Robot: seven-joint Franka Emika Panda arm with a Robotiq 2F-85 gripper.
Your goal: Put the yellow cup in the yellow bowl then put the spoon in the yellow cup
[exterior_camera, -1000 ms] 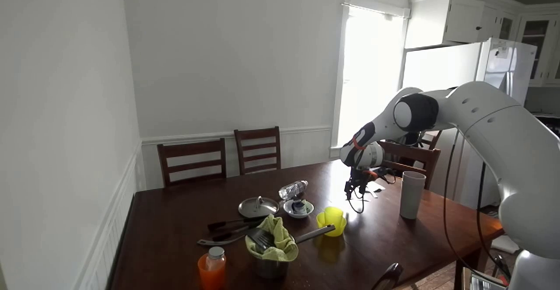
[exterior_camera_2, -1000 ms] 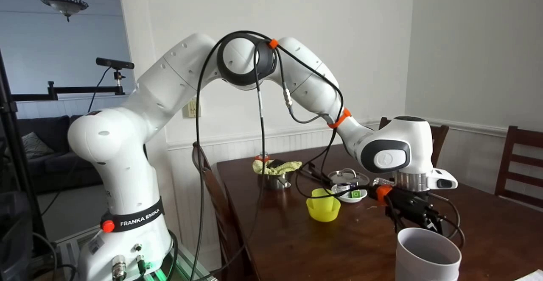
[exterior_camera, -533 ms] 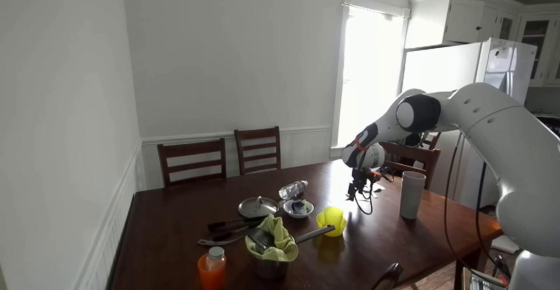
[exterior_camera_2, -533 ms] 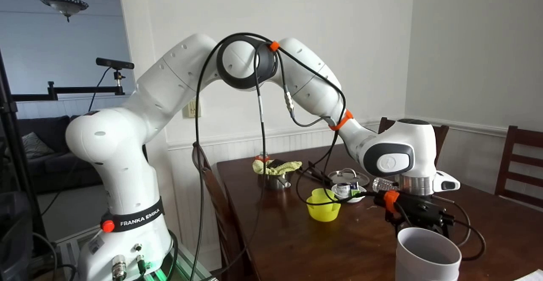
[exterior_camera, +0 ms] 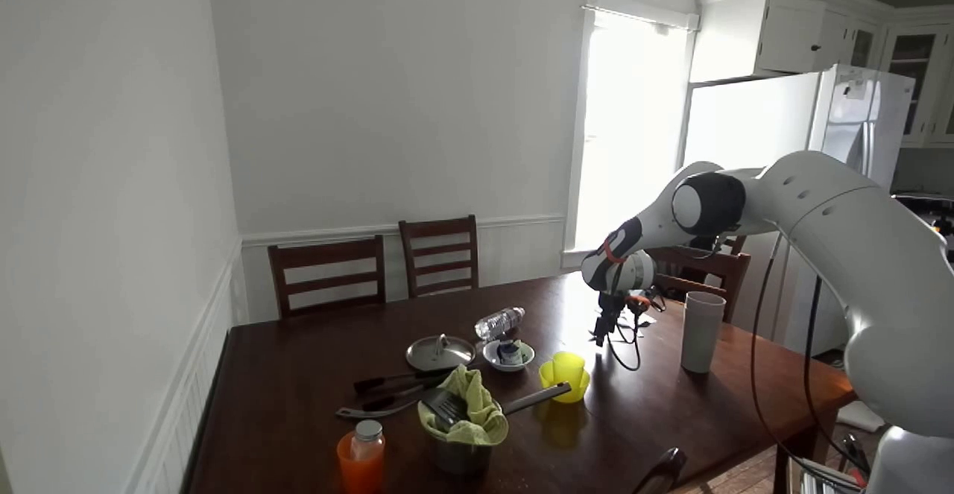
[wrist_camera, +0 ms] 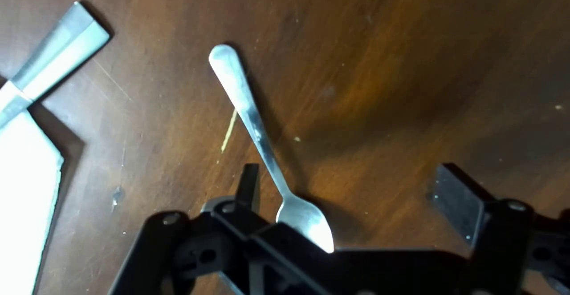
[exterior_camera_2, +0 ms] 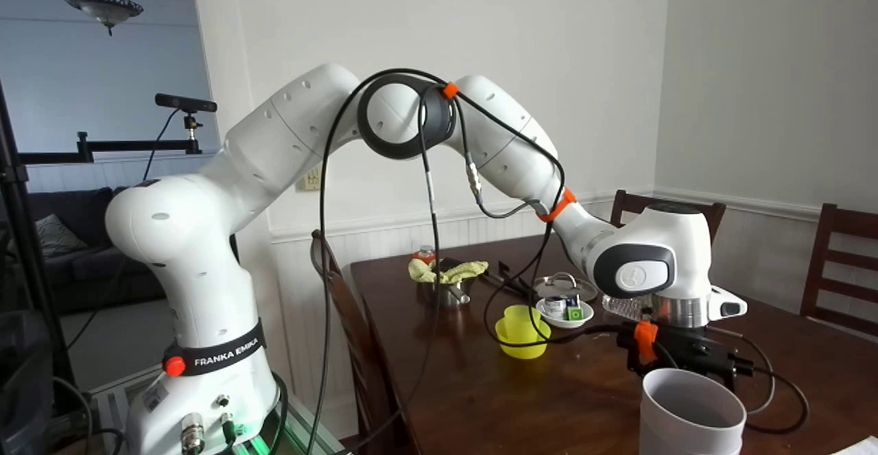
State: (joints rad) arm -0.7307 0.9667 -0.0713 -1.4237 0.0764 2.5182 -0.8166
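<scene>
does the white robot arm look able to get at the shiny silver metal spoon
Likely yes: in the wrist view, the open black pincer hovers over the spoon, and nothing visible lies between them.

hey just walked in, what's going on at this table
A robot arm has its open jaws over a metal spoon that lies on the dark table; it holds nothing. The yellow cup already sits in the yellow bowl. The spoon isn't in the cup yet, so picking it up is probably next.

A sofa (exterior_camera_2: pixel 89 271), wooden chairs (exterior_camera: pixel 326 253) and refrigerator (exterior_camera: pixel 782 123) show a home.
</scene>
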